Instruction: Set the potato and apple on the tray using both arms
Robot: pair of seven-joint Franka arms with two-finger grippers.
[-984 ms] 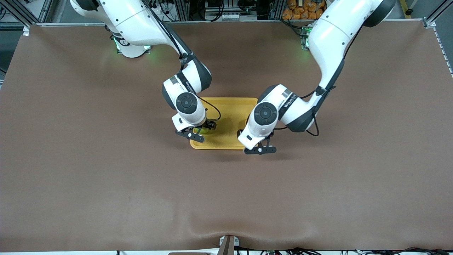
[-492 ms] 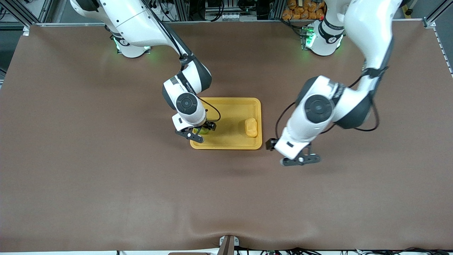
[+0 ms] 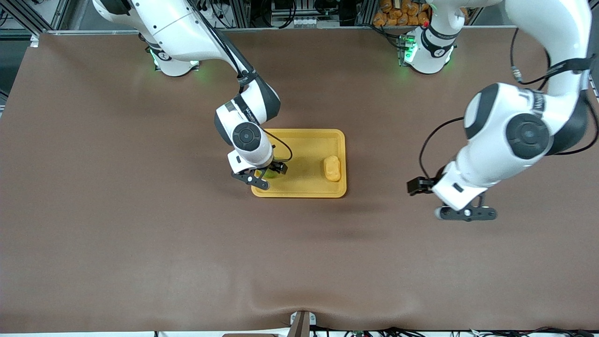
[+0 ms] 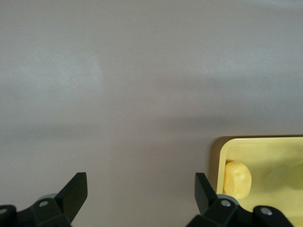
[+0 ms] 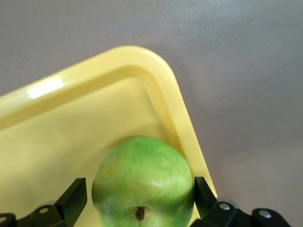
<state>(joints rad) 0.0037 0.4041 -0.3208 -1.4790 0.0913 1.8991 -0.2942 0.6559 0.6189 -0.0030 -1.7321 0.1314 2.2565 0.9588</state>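
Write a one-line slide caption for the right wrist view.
Right gripper straddles the green apple resting in a corner of the yellow tray, brown table alongside.

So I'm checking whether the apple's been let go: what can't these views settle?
- Front view: the apple is mostly hidden under the right gripper.
- Right wrist view: finger contact with the apple, and whether it rests on the tray, is cut off by the edge.
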